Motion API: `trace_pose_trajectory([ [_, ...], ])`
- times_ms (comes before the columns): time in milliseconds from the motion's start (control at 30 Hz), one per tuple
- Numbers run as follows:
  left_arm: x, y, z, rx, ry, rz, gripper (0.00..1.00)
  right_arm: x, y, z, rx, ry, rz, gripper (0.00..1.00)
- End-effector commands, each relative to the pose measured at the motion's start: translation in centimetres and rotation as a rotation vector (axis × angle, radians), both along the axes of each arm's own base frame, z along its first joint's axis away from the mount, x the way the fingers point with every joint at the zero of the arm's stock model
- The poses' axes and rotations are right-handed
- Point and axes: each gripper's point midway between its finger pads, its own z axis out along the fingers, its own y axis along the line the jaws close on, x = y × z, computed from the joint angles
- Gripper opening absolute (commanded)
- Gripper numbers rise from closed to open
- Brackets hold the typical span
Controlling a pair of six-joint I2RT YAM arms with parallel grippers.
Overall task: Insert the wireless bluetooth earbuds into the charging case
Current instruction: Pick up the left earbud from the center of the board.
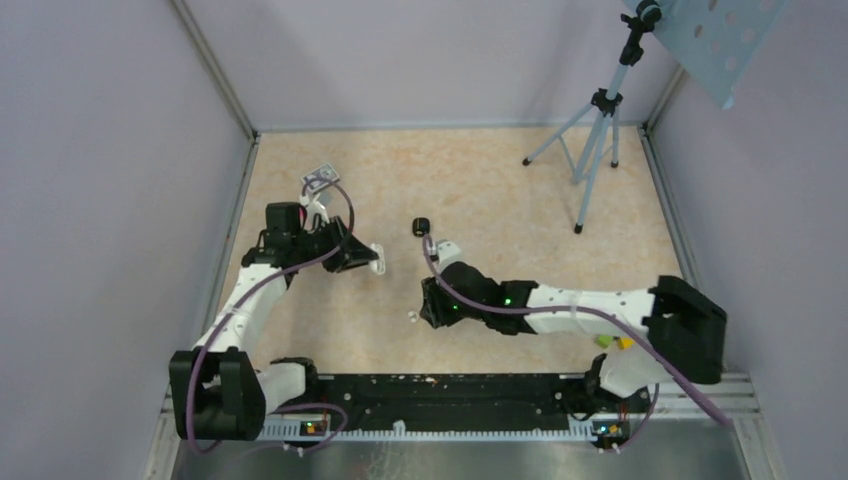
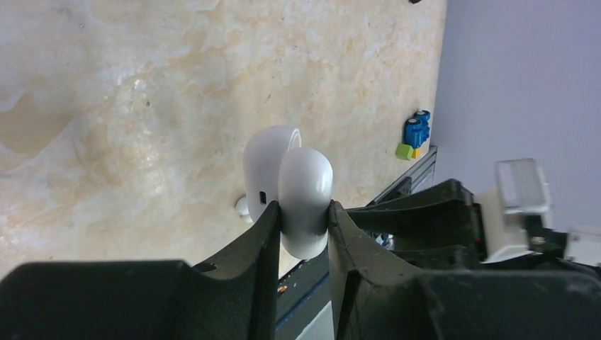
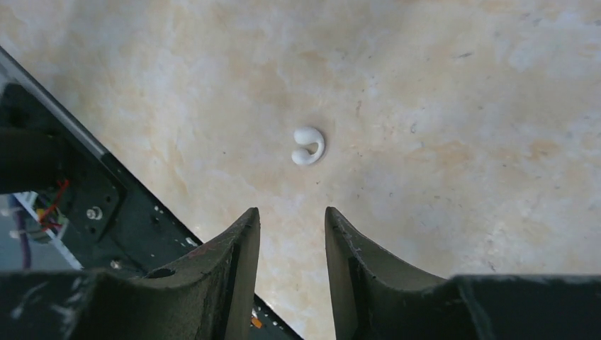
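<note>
While the right gripper (image 3: 292, 212) hangs empty, jaws apart, the earbud (image 3: 320, 145) lies on the table (image 3: 461, 85) just above frame centre, its C opening left and long axis near vertical, so centring over it before pinching looks wise; the left gripper (image 2: 303, 207) is clamped on the charging case (image 2: 305, 177).

The left arm (image 1: 240, 305) is raised from its base and bent inward, with the wrist turned so that the fingers are pointed toward the other arm. The left gripper (image 2: 303, 212) is clamped on the charging case (image 2: 305, 185), which is pinched between both fingers. The right arm (image 1: 580, 300) is stretched out leftward, with the wrist tipped down. The right gripper (image 3: 292, 219) is held with its jaws parted and nothing between them, apparently hanging well clear of the table.
</note>
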Motion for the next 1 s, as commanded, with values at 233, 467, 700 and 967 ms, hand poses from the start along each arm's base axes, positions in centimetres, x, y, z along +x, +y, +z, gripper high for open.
trace_pose_trajectory([
  [233, 0.0, 1.6, 1.1, -0.016, -0.02, 0.018, 0.0, 0.5, 4.6, -4.7, -0.113, 0.08, 0.104, 0.37],
  [467, 0.2, 1.7, 1.2, -0.018, -0.03, 0.017, 0.0, 1.7, 3.9, -5.8, -0.125, 0.096, 0.029, 0.3],
  [700, 0.0, 1.5, 1.3, -0.032, -0.025, 0.011, 0.0, 1.9, 3.7, -7.0, -0.145, 0.117, 0.026, 0.29],
  [967, 0.0, 1.5, 1.5, -0.044, -0.034, 0.012, 0.0, 2.0, 3.9, -7.8, -0.16, 0.117, 0.031, 0.29],
])
